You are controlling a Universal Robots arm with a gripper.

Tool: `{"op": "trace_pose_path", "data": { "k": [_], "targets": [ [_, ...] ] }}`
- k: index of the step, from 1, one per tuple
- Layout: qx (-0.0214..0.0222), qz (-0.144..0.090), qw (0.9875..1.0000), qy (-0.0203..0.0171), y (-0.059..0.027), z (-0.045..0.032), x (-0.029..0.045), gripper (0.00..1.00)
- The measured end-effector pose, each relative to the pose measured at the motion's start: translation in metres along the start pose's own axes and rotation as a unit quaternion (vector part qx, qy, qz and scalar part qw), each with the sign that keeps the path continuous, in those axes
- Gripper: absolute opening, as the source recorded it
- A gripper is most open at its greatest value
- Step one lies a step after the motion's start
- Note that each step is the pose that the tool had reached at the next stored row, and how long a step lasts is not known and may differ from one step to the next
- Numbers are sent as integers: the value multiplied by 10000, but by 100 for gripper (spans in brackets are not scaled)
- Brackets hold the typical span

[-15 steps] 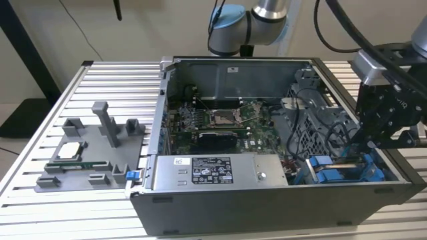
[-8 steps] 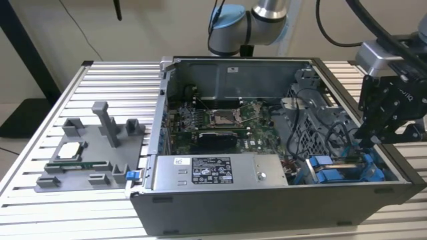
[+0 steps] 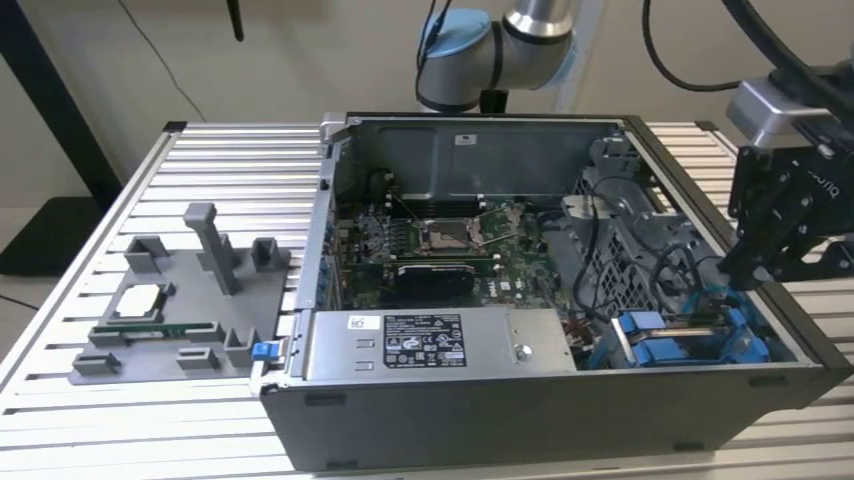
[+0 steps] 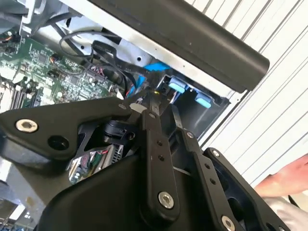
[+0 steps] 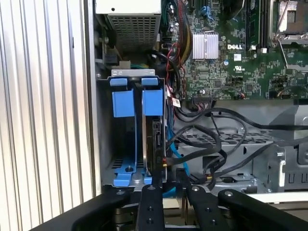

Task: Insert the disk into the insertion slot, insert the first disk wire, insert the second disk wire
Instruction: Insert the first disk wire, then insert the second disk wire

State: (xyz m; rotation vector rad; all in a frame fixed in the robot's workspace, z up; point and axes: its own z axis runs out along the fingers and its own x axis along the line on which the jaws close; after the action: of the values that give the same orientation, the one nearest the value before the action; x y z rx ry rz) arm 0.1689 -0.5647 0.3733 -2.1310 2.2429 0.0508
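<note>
Exterior view: the gripper (image 3: 742, 272) hung over the slot (image 3: 674, 345) in the open computer case (image 3: 534, 420). In the second wrist view, the gripper (image 4: 158, 103) pointed at blue tabs (image 4: 177, 86); whether it gripped anything could not be told. In the first wrist view, the disk (image 5: 156, 142) stood inside the slot (image 5: 123, 103), so that step looked done. Black wires (image 5: 211, 144) lay just beside it, their plugging unclear.

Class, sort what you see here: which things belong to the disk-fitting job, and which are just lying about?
Job: disk, slot, gripper.
Lying about: power-supply box, circuit board, grey stand, chip.
</note>
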Motion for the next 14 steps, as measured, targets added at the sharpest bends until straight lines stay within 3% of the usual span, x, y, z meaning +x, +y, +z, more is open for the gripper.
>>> {"op": "trace_pose_path", "data": {
  "k": [8, 10, 14],
  "targets": [
    [-8, 1, 10000, 1, -165, 5, -76, 100],
    [-41, 2, 10000, 3, -196, 6, -81, 100],
    [-191, 11, 9998, 10, -214, 16, -85, 100]
  ]
}}
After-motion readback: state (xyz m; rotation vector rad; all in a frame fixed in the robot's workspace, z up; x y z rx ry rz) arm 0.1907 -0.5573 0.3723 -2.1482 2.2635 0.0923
